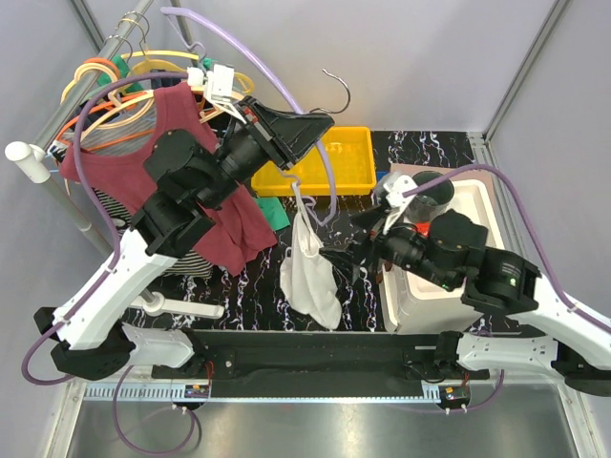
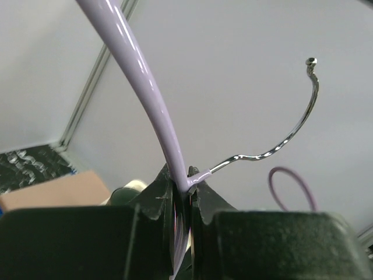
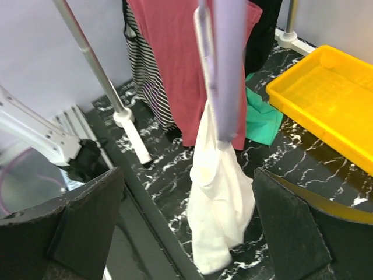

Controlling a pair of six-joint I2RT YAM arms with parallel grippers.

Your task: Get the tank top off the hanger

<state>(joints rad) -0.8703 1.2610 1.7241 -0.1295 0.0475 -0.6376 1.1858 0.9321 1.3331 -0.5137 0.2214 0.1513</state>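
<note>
While the left gripper (image 1: 310, 124) is pinched tight on the neck of the lavender hanger (image 2: 143, 87), just under its wire hook, it holds that hanger raised and tipped so one arm points steeply down. To the left of the hanger stands the clothes rack (image 1: 115, 57) with a red garment (image 1: 205, 181), well apart from the work. From the hanger's low arm the white tank top (image 1: 313, 272) droops in a bunched column, its long axis vertical, its hem close to the tabletop. To the right of the hanger the right gripper (image 1: 366, 243) waits with its fingers spread wide and holding nothing. It is the nearer free one: the tank top lies straight ahead of its open fingers, near but not between them. Pulling the cloth down along that arm looks like the step in hand.
</note>
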